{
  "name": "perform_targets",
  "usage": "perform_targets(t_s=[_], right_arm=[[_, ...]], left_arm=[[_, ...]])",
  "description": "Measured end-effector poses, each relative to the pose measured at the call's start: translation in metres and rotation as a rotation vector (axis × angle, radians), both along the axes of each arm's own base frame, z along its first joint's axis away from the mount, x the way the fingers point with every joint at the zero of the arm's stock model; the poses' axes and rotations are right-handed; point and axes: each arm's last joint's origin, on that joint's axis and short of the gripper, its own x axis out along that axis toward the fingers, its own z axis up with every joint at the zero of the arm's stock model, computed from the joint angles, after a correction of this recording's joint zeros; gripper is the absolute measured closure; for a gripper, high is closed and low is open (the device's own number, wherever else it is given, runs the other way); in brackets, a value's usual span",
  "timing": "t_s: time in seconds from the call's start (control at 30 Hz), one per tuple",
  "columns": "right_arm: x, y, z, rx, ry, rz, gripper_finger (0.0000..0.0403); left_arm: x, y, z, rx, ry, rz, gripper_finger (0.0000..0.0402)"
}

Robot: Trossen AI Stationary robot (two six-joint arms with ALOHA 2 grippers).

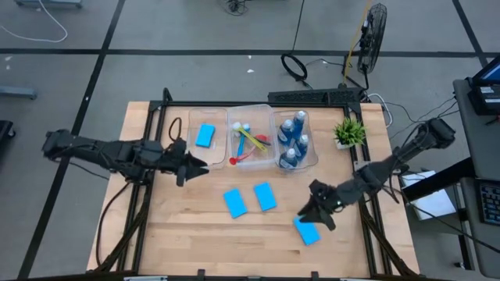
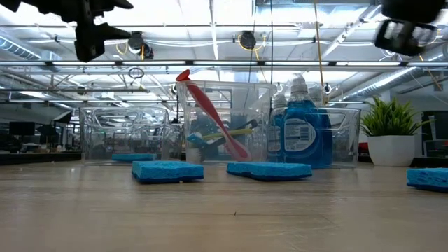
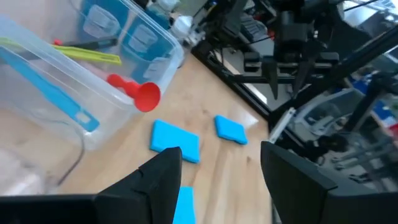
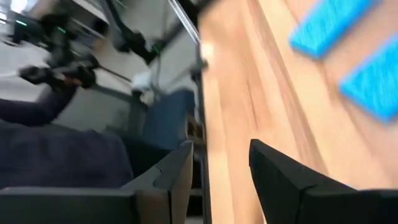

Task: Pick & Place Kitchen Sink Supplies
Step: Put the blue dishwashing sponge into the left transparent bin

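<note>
The table (image 1: 180,234) held three clear bins (image 1: 251,144) at twelve o'clock: one with a sponge, one with brushes (image 1: 251,144), one with blue bottles (image 1: 292,140). Three loose sponges (image 1: 234,202) lay near centre, the farthest at four o'clock. They looked light, soft and compressible, best pinched across the short sides. The bottle labels could not be read. The left gripper (image 1: 197,165), at nine o'clock, stood parted and empty; the right gripper (image 1: 316,211), beside the four o'clock sponge, likewise gaped, grasping nothing.
</note>
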Motion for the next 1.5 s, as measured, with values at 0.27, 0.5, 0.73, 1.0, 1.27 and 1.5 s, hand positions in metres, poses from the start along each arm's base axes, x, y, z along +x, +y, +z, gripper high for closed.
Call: perform_targets(t_s=[0.27, 0.5, 0.73, 1.0, 1.27, 1.5], right_arm=[[-0.019, 0.015, -0.015, 0.065, 0.236, 0.014, 0.0259], [-0.023, 0.024, -0.028, 0.122, 0.419, 0.083, 0.0259], [-0.024, 0.029, -0.045, 0.191, 0.656, 0.142, 0.0259], [-0.024, 0.031, -0.049, 0.230, 0.730, 0.117, 0.0259], [-0.020, 0.029, -0.048, 0.149, 0.610, 0.083, 0.0259], [-0.017, 0.025, -0.039, 0.101, 0.492, -0.069, 0.0259]], left_arm=[[-0.001, -0.005, -0.001, 0.068, 0.001, 0.050, 0.0183], [-0.002, -0.005, -0.003, 0.108, 0.024, 0.051, 0.0183], [-0.003, -0.004, -0.005, 0.130, 0.047, 0.077, 0.0183], [-0.004, -0.004, -0.008, 0.143, 0.087, 0.073, 0.0183], [-0.004, -0.004, -0.009, 0.157, 0.090, 0.059, 0.0183], [-0.004, -0.004, -0.009, 0.175, 0.090, 0.052, 0.0183]])
